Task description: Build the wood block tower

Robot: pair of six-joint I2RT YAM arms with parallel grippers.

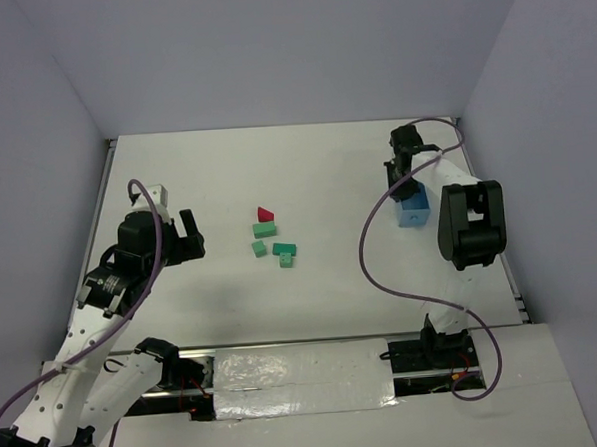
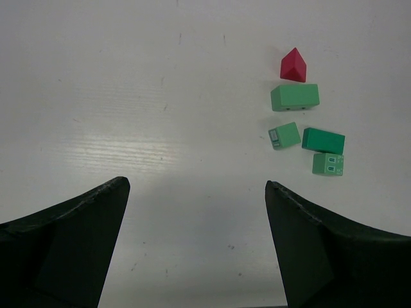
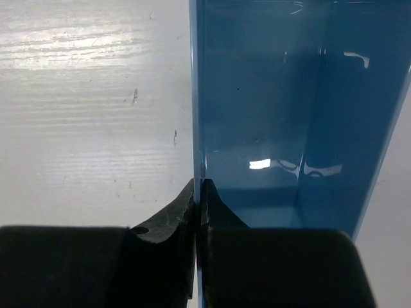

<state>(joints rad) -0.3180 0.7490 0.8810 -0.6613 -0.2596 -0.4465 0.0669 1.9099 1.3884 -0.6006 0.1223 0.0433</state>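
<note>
Nearest me, the left pincer [image 1: 191, 237] hangs released over the white counter [image 1: 315, 163], its jaws spread wide and holding nothing. To its right the blocks lie loose and unstacked in a small cluster. A small green cube [image 2: 328, 163] touches a dark green oblong [image 2: 323, 140], with a second green cube [image 2: 284, 135] beside them. Past those lie a paler green oblong [image 2: 295, 97] and, farthest, the red roof block [image 2: 293, 65]. Far right, the right pincer [image 3: 199, 186] is clenched on the wall of the light-blue tray [image 3: 257, 96].
</note>
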